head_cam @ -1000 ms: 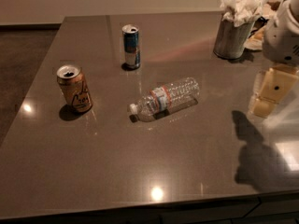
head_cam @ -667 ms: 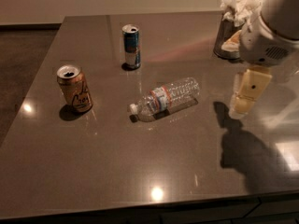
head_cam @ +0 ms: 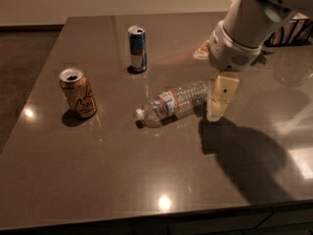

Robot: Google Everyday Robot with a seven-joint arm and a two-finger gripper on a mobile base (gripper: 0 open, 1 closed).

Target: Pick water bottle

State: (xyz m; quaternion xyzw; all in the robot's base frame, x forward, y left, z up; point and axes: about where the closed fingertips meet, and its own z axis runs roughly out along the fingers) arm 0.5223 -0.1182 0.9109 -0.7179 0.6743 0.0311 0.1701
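Note:
The water bottle (head_cam: 173,103) lies on its side in the middle of the dark table (head_cam: 122,180), white cap toward the lower left, with a red-orange and blue label band. My gripper (head_cam: 218,98) hangs from the white arm just past the bottle's base end on the right, close above the table. It holds nothing.
A slim blue-silver can (head_cam: 137,48) stands behind the bottle. An orange-gold can (head_cam: 78,93) stands at the left. A container (head_cam: 293,31) sits at the back right, mostly hidden by the arm. The table's front edge runs along the bottom.
The arm has swung left and forward, bringing the gripper from the table's right side to right beside the bottle's base. The bottle and cans have not moved.

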